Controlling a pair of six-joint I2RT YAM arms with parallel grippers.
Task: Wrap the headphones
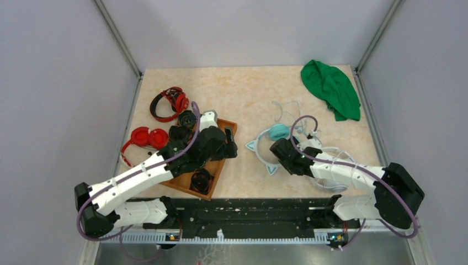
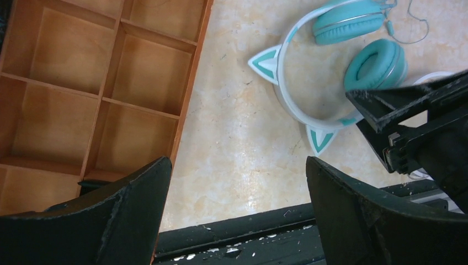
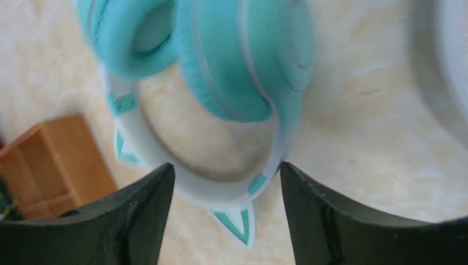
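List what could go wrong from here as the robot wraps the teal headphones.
1. The right claw stands open over the headphones; closing off-centre could nudge them away instead of gripping.
2. The thin cable lies loose beyond the ear cups and might snag.
3. The left claw, open near the wooden tray, may bump it.

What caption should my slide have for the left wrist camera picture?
Open left gripper above the beige marbled table, between a wooden compartment tray and teal cat-eared over-ear headphones.
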